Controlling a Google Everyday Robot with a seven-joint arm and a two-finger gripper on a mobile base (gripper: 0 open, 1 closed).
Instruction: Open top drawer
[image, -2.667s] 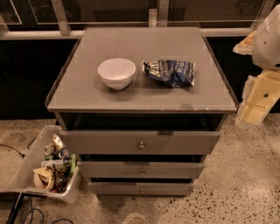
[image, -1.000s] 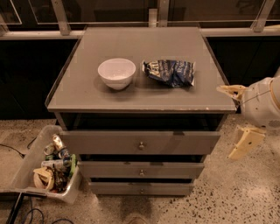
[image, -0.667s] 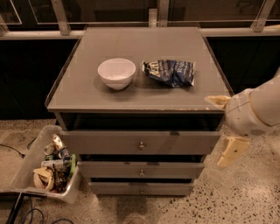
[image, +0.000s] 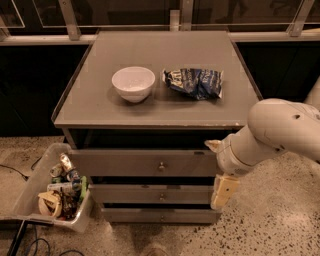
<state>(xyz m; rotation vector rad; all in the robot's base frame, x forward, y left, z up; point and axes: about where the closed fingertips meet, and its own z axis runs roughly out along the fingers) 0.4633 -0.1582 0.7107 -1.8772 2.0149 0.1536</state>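
Camera view: reaching step. The open tool (image: 218, 170) is beside the top drawer (image: 125, 163); next, pinch its little knob (image: 161, 166).

Top drawer (image: 125, 163) front: flat grey, metallic knob; slimmer fronts (image: 130, 194) below same grey, cabinet top (image: 100, 105) too. Bowl (image: 133, 83) plain white. Bag (image: 194, 82) dark blue w/ white print. Gripper (image: 214, 172), at R end of top drawer: cream fingers spread; arm (image: 280, 130) white. Floor (image: 280, 220) beige, dark-speckled. Bin (image: 25, 205), L: translucent whitish.
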